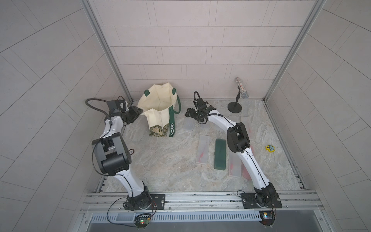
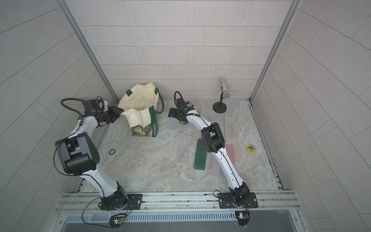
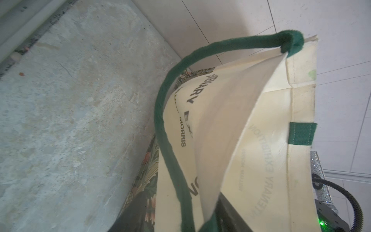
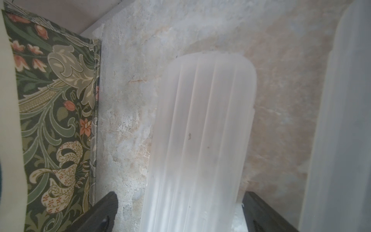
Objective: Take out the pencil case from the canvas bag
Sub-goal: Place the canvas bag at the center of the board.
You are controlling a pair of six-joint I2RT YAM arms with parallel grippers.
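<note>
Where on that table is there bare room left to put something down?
The widest bare stretch lies in front of the canvas bag, between the left arm and the frosted case. Around the right arm cases crowd together.

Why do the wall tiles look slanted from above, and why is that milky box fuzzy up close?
In both top views the wall tiles slant toward the edges: perspective, with even light. In the right wrist view the frosted case lies close to the lens and blurs, while the leafy band of the canvas bag is sharp.
</note>
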